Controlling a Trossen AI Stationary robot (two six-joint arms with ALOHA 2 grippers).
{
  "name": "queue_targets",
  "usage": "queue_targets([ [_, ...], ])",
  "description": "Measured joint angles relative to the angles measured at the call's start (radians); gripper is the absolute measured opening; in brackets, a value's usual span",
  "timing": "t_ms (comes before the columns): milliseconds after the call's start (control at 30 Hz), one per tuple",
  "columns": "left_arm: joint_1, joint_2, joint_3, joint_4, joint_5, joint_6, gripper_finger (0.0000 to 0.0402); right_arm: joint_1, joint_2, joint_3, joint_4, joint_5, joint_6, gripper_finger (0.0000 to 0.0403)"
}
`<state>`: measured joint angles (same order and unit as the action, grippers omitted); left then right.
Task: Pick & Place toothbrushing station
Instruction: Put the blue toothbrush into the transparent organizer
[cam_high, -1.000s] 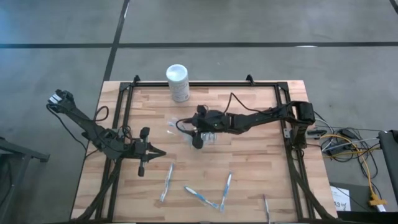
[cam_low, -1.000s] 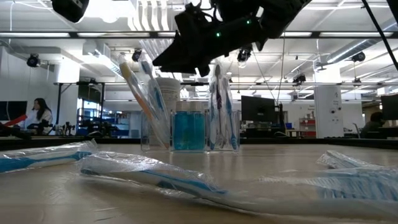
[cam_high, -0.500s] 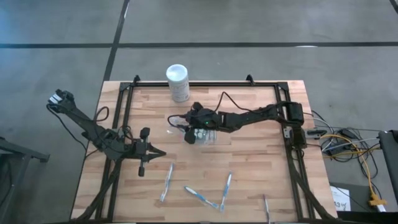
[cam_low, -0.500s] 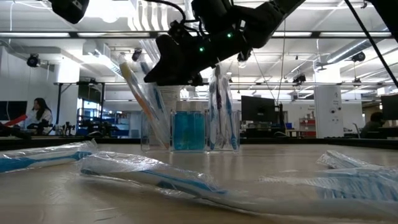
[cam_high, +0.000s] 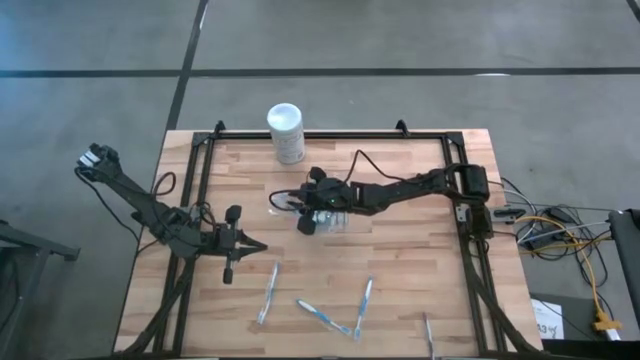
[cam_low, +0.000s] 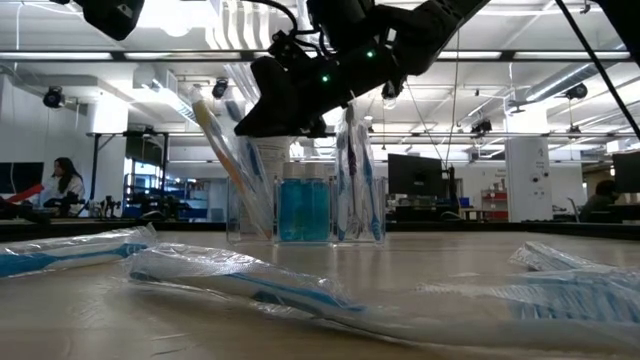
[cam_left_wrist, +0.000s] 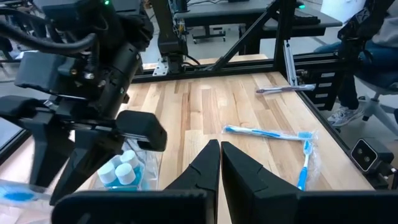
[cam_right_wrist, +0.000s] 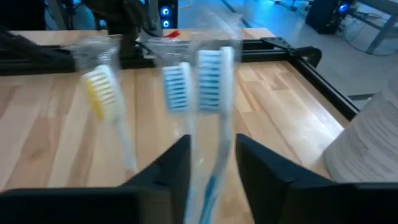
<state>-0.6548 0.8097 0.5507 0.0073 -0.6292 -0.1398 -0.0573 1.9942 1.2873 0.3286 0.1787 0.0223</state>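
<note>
The small see-through colourless plastic holder (cam_low: 305, 210) stands mid-table on the pale wooden table top (cam_high: 400, 260), clear of the black frame rails, with bare wood around it toward the right rail. Behind it near the far rail stands a tall white cylindrical canister (cam_high: 286, 132), and wrapped blue-and-white toothbrushes (cam_high: 322, 315) lie along the near edge. The holder keeps white-capped vials and upright toothbrushes (cam_right_wrist: 214, 112); the right gripper (cam_right_wrist: 211, 163) straddles one toothbrush, fingers either side with contact unclear, while the left gripper (cam_left_wrist: 219, 163) waits shut near the left rail.
</note>
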Motion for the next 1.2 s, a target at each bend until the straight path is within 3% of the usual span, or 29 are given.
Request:
queue_targets([
  [167, 0.0, 0.0, 0.0, 0.0, 0.0, 0.0, 0.0019, 0.0, 0.003, 0.0, -0.016, -0.003, 0.001, 0.0025],
  [433, 0.0, 0.0, 0.0, -0.001, 0.0, -0.011, 0.0019, 0.0, 0.017, 0.0, -0.023, -0.023, 0.007, 0.0016],
  [600, 0.0, 0.0, 0.0, 0.0, 0.0, -0.011, 0.0019, 0.003, -0.008, -0.001, -0.067, -0.031, 0.015, 0.0038],
  [967, -0.001, 0.0, 0.0, 0.003, 0.0, -0.013, 0.0019, 0.007, -0.133, -0.001, -0.239, -0.038, 0.025, 0.0131],
  [1200, -0.001, -0.001, 0.0, 0.009, 0.0, -0.015, 0.0019, 0.014, -0.273, -0.002, -0.355, -0.204, -0.015, 0.0155],
])
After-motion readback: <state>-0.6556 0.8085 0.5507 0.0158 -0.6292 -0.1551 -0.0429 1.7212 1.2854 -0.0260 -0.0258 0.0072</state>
